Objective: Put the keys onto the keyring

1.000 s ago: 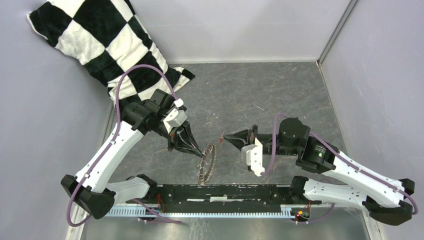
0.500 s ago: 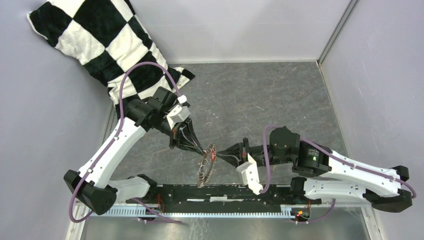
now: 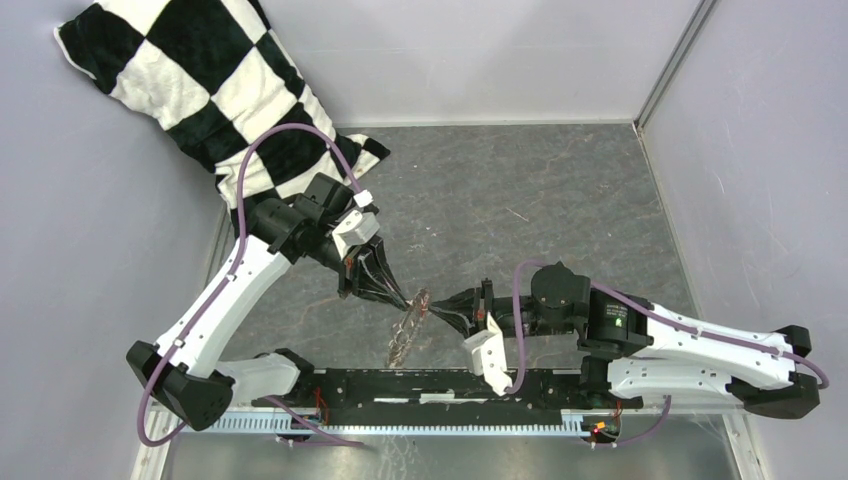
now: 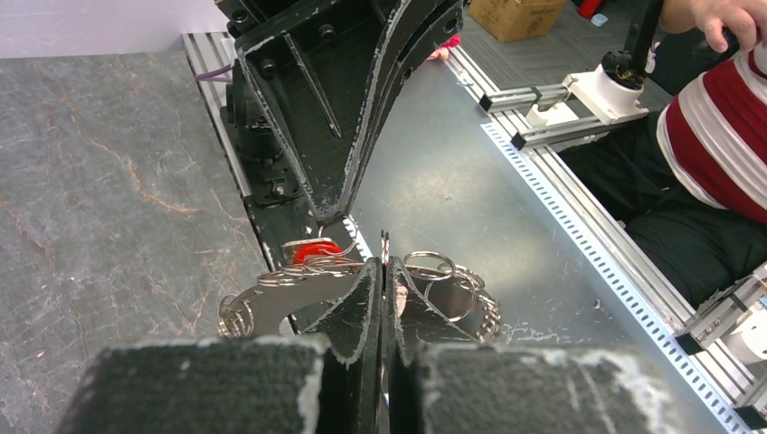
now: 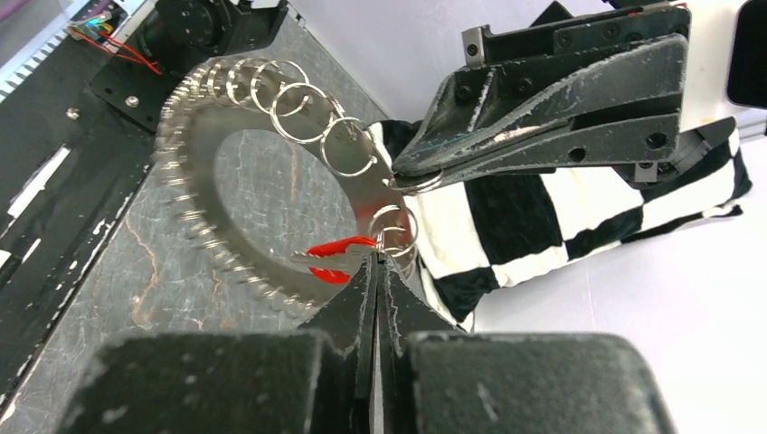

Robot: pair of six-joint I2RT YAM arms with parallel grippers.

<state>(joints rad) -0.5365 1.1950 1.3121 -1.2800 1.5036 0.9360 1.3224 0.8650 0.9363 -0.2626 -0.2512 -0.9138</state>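
Observation:
The keyring (image 3: 405,332), a flat metal ring fringed with small split rings, hangs tilted above the table's front middle. My left gripper (image 3: 408,300) is shut on one of its small split rings, seen as a thin edge between the pads (image 4: 383,260). My right gripper (image 3: 434,309) comes in from the right and is shut on the key (image 5: 336,246), which has a red head and a silvery blade. The key lies against the keyring (image 5: 185,181) near one split ring. In the left wrist view the red head of the key (image 4: 317,250) peeks out behind the keyring (image 4: 271,298).
A black-and-white checkered cushion (image 3: 200,80) lies at the back left, close behind the left arm. A black rail (image 3: 450,385) with the arm bases runs along the near edge. Grey walls enclose the table. A person in a striped shirt (image 4: 714,136) sits beyond the front edge.
My right gripper has moved left and nearer with the key, from a gap beside the keyring to touching it. The keyring has tilted in the left gripper.

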